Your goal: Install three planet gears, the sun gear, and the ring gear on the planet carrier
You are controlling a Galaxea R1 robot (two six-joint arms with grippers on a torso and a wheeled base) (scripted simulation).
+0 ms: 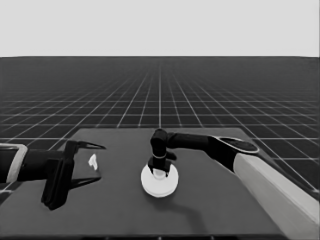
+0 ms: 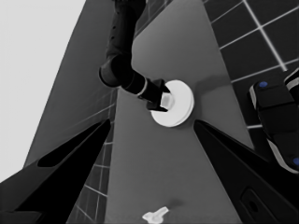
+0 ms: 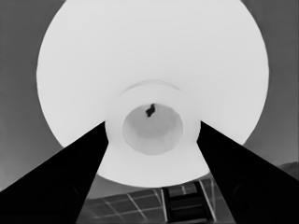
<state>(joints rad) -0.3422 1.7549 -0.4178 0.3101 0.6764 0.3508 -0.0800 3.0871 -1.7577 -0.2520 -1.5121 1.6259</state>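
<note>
I've got the right gripper (image 1: 159,169) mid-table, fingers clamped on the hub of the larger round part (image 1: 159,183), holding it by the hub prob. to keep it centred over the stack; gears and smaller round part not visible. Left gripper (image 1: 85,162) parked wide open at the table's left end, thin white piece (image 1: 93,161) between its fingers, not held.

Two arms, black near each pincer, pale grey farther back. Right arm (image 1: 272,185): broad pale grey forearm, black rounded wrist segments, a thin pale ring near the tip. Left pincer (image 1: 95,162): two long pointed black fingers, pale-edged link behind.
</note>
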